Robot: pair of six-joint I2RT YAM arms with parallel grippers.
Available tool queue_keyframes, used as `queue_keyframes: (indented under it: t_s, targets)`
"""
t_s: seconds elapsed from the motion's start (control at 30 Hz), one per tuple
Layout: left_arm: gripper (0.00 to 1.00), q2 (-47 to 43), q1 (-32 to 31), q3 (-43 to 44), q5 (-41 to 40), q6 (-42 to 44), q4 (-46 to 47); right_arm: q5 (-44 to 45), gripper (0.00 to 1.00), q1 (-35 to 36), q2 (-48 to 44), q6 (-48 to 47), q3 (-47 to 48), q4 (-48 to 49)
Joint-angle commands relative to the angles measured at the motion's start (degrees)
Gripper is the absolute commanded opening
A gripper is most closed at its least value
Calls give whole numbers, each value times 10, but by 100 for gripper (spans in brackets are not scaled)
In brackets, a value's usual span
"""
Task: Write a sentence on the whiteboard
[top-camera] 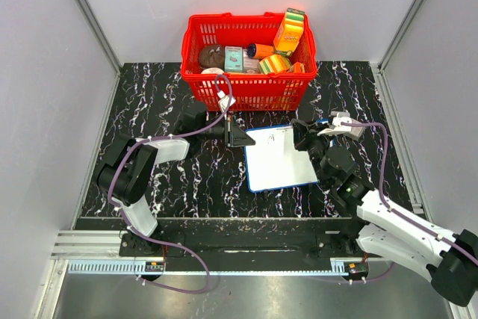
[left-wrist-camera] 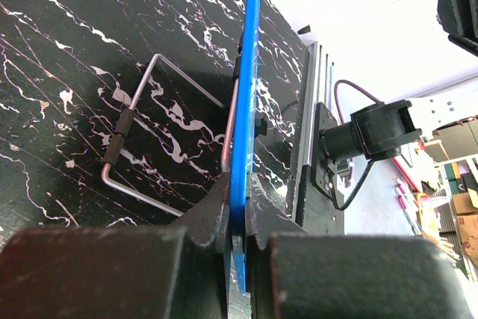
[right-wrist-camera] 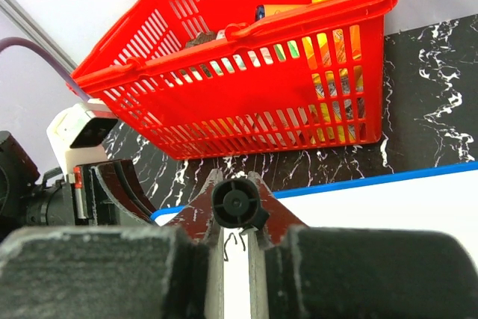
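The whiteboard (top-camera: 282, 160), white with a thin blue rim, is held up above the black marble table in front of the red basket. My left gripper (top-camera: 240, 138) is shut on its left rim; in the left wrist view that blue rim (left-wrist-camera: 246, 95) runs edge-on between the jaws of the left gripper (left-wrist-camera: 237, 188). My right gripper (top-camera: 305, 138) hangs over the board's top right part, shut on a black marker (right-wrist-camera: 239, 205) seen end-on. A few thin black strokes of the sentence (right-wrist-camera: 236, 243) show just below the marker, near the board's top edge (top-camera: 271, 137).
The red basket (top-camera: 249, 57) with several packaged goods stands right behind the board. A bent metal wire stand (left-wrist-camera: 138, 147) sits on the board's back side over the table. Grey walls close in left and right, and a rail runs along the near edge.
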Motion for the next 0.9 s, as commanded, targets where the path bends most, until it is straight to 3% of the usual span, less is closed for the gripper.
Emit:
queue_keyframes:
  t_s: [0.0, 0.87]
  targets:
    - [0, 2, 0, 13, -10, 56, 14, 21, 0, 2, 7, -2, 6, -4]
    - [0, 4, 1, 14, -9, 55, 16, 42, 0, 3, 44, 6, 6, -12]
